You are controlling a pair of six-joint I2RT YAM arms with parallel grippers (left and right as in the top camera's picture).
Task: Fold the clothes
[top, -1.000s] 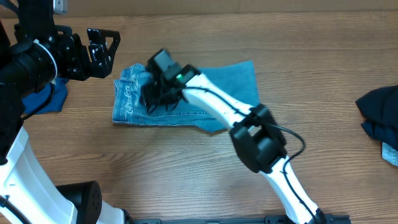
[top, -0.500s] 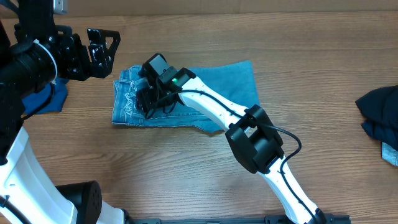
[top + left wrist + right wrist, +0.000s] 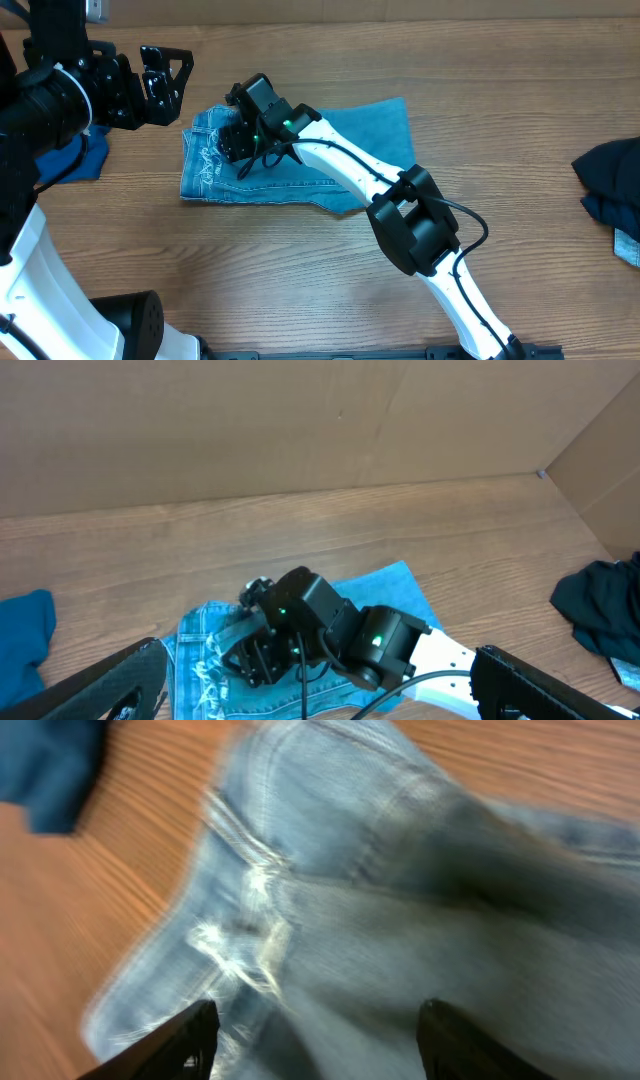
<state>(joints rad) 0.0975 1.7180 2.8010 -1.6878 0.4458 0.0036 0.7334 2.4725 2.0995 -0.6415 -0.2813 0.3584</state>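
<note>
The pale-blue denim jeans lie folded into a flat bundle on the wooden table, frayed hems at the left end. My right gripper hovers over the left part of the jeans with its fingers open and nothing between them; its wrist view shows blurred denim close below. My left gripper is open and empty, raised at the far left, up and left of the jeans. Its wrist view shows the jeans and the right arm's head from above. A royal-blue garment lies at the left edge, a dark navy garment at the right edge.
The right arm's white links stretch across the jeans from the front right. The left arm's base fills the front left. A cardboard wall stands behind the table.
My right gripper has lifted and shifted a little toward the far edge over the jeans' left end. The jeans and the left arm have not moved.
</note>
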